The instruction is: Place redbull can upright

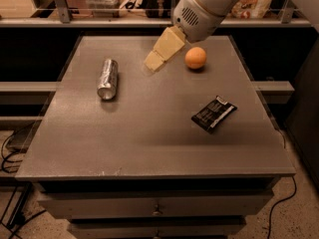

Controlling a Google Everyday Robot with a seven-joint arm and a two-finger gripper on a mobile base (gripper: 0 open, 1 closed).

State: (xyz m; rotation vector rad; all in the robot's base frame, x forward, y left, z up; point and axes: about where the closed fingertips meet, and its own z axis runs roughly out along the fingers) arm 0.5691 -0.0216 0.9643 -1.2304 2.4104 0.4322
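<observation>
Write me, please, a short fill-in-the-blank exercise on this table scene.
1. The redbull can lies on its ____ on the table.
2. The gripper hovers between the redbull can and the ____ fruit.
3. The flat packet, nearer the table's front edge, is ____ in colour.
Missing words: side; orange; black.

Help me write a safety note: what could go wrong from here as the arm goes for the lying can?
1. The redbull can lies on its side on the table, left of the gripper, which hangs over the far part; a glancing touch could roll it toward the left edge.
2. The orange sits just right of the gripper; a sideways swing might knock it away.
</observation>
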